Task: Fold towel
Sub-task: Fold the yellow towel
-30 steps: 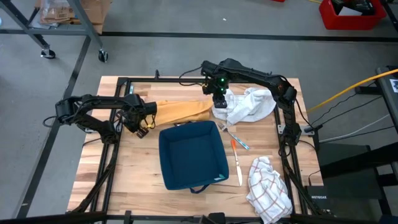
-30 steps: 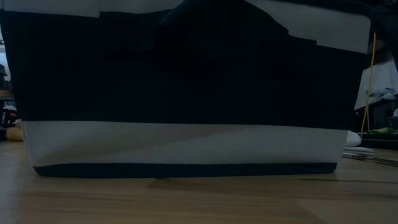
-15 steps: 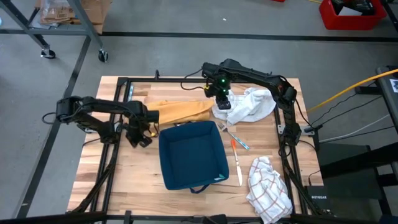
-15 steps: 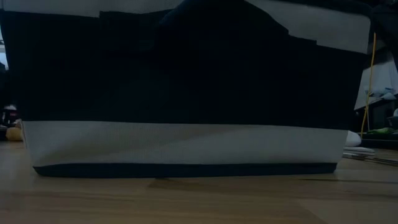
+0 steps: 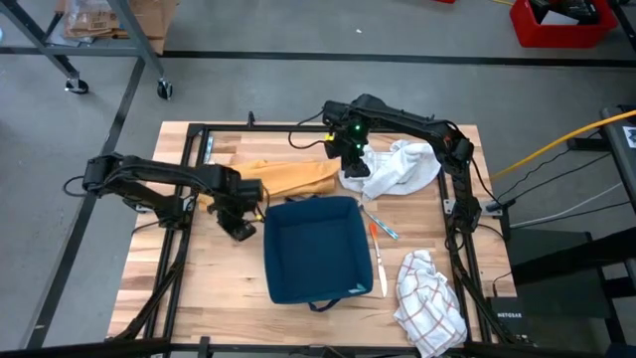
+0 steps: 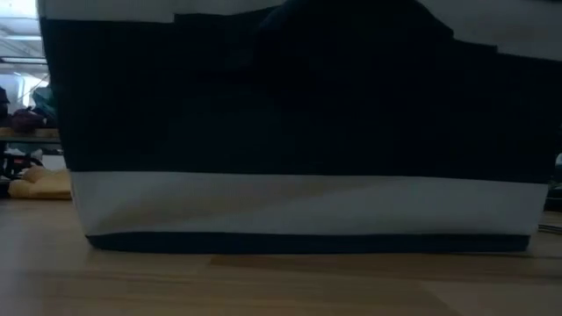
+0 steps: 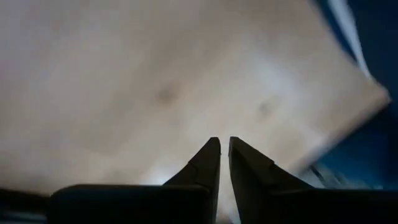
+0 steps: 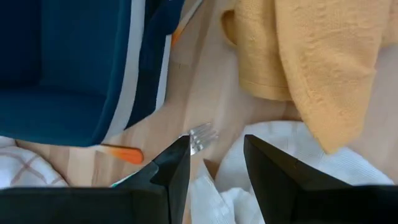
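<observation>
while right hand [image 5: 350, 157] hangs spread, empty, white towel [image 5: 402, 167] lies just beside, underneath.

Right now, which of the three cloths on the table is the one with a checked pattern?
The checked cloth lies crumpled at the table's near right corner, white with reddish grid lines. The white towel and the yellow towel farther back are plain.

A dark bin [image 6: 299, 96] with a pale band fills the frame, standing on the wooden table [image 6: 263, 285].
</observation>
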### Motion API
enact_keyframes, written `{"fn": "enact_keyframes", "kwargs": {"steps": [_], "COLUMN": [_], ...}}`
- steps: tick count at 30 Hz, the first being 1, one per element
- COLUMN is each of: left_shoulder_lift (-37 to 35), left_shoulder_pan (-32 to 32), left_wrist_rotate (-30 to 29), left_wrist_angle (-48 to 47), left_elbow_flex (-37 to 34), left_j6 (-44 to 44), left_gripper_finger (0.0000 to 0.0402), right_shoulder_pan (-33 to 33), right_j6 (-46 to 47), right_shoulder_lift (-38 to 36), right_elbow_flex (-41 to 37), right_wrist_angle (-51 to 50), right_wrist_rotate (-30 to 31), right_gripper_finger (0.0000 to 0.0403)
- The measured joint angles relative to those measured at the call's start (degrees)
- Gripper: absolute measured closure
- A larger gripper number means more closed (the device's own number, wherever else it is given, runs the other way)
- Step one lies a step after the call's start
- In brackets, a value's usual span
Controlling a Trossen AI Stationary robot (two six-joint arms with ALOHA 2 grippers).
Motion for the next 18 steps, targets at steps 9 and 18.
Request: {"fn": "enact_keyframes", "kwargs": {"steps": [9, 18], "left_shoulder_lift": [-5.26, -4.03], "left_shoulder_pan": [4.18, 8.38], "left_wrist_rotate": [-30.21, -42.90], "left_wrist_angle": [-1.51, -3.34], "left_elbow_flex": [2.45, 2.29], "left_j6": [-0.15, -0.65], "left_gripper_finger": [0.0375, 0.0375], "right_shoulder_pan": [1.07, 1.23], "right_j6": [1.06, 7.50], "right_shoulder_lift": [0.00, 0.55], "right_elbow_flex": [0.00, -0.09], "right_wrist_angle": [11.57, 21.02], "right_wrist_rotate": [-0.02, 3.08], "right_gripper_finger": [0.0249, 0.0249]}}
